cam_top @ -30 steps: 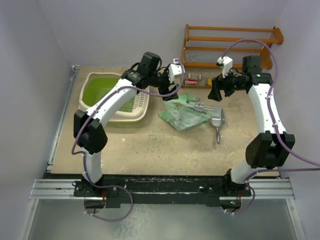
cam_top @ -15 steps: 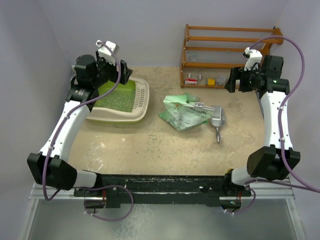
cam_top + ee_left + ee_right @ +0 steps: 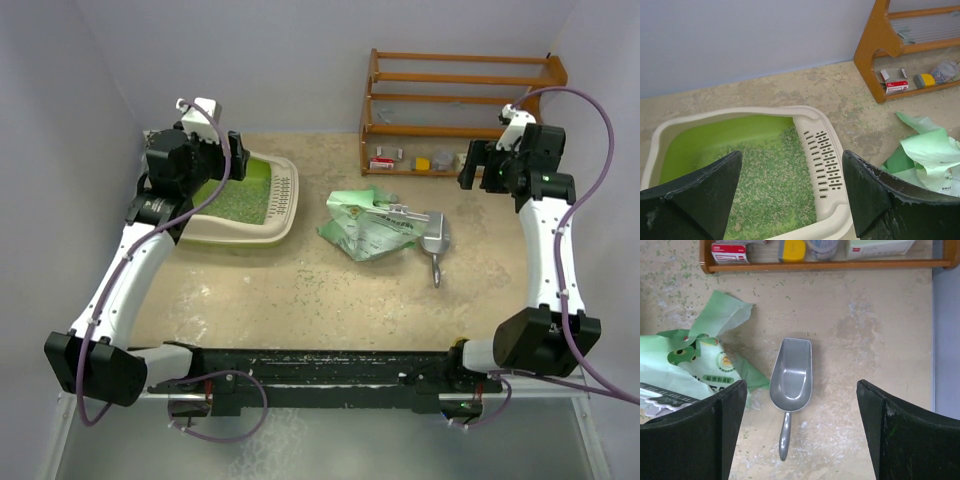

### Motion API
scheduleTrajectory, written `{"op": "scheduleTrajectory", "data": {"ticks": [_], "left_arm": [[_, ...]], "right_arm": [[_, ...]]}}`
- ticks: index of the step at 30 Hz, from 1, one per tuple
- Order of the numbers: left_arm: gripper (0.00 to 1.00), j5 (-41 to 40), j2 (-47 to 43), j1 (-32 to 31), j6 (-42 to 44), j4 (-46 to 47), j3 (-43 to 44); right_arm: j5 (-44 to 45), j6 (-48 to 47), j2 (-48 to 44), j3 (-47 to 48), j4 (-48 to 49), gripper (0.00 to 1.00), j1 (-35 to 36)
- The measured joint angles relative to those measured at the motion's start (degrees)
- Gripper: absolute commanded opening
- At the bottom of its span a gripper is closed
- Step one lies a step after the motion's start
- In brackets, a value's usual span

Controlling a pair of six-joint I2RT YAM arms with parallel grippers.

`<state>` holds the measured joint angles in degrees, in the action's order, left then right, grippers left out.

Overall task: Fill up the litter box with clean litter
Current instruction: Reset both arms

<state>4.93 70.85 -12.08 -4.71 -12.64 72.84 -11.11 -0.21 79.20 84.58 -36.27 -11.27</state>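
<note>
Both left fingers (image 3: 695,200) and right fingers (image 3: 685,435) hang open, empty; litter (image 3: 770,185) lines the litter box (image 3: 822,150). Filling looks done; any top-up needs the scoop (image 3: 791,380).

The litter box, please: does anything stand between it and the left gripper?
Nothing visible does. The open left gripper faces the litter box from above, and the litter inside shows plainly between its fingers.

- Between my left jaws: litter box (image 3: 822,155), cream, slotted rim, lime-green inside; litter (image 3: 775,180), duller green
- Between my right jaws: scoop (image 3: 791,375), silver-grey; beside it, bag (image 3: 685,365), pale green, printed
</note>
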Motion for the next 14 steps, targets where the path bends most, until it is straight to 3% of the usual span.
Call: {"op": "scheduleTrajectory", "data": {"ticks": [5,9,14], "left_arm": [[0.78,-0.46,0.11,0.00,-3.19,0.90,-1.40],[0.78,0.17,1.18,0.00,-5.01,2.14,-1.36],[0.78,0.85,2.56,0.00,-6.32,2.29,-1.36]], "right_arm": [[2.64,0.72,-1.95,-2.62,0.70,0.85,0.00],[2.67,0.92,-3.13,-3.80,1.38,0.99,-0.24],[0.26,1.31,-2.99,-3.91,2.32,1.00,-1.22]]}}
